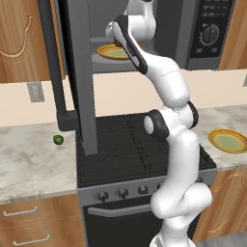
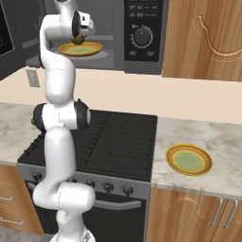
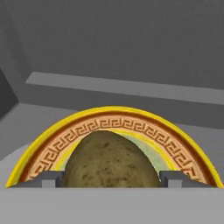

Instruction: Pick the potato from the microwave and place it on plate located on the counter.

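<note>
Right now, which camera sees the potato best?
The hand view: the potato looks big there, sitting between the gripper fingertips over a yellow plate. The right base view shows it small at the gripper; in the left base view I cannot make it out.

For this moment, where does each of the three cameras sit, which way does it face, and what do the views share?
Left base view: behind-left of the white arm, looking forward over the black stove at the open dark grey microwave.
Right base view: behind-right, arm at left, yellow-orange counter plate on the marbled counter.
Hand view: inside the microwave, fingertips flanking the olive-brown potato.
Shared: both base views show the microwave's plate.
</note>
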{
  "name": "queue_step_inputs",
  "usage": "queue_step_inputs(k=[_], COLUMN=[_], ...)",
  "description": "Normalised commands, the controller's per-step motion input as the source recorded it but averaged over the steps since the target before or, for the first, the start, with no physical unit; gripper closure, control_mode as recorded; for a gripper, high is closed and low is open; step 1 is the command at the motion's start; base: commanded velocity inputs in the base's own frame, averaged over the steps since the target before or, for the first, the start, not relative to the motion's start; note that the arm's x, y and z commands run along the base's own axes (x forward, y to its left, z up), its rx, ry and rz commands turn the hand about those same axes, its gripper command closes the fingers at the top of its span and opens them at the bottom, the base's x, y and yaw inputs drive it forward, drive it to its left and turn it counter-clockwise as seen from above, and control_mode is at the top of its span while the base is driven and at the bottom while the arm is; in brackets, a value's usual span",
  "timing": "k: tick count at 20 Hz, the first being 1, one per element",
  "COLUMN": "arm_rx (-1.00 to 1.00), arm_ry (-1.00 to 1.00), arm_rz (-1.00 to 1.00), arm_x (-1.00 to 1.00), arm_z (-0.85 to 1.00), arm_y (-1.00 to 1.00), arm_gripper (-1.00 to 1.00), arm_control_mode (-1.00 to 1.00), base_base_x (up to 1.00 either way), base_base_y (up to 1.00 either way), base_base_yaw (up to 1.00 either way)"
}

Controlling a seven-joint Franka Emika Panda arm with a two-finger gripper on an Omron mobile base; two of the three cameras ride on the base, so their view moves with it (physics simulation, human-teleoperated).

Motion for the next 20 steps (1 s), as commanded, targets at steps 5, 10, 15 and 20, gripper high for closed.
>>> queue_step_inputs(k=[5,10,15,20], arm_rx=[0.0,0.0,0.03,0.0], arm_ry=[-0.16,-0.12,-0.07,-0.04], arm_rz=[-0.01,-0.03,-0.01,-0.01], arm_x=[-0.98,-1.0,-1.0,-1.0], arm_z=[0.17,-0.26,-0.61,-0.85], arm_y=[-0.12,-0.29,-0.36,-0.19], arm_gripper=[1.0,1.0,1.0,1.0], arm_control_mode=[-1.0,-1.0,-1.0,-1.0], base_base_x=[0.0,0.0,0.0,0.0], base_base_y=[0.0,0.0,0.0,0.0], base_base_yaw=[0.0,0.0,0.0,0.0])
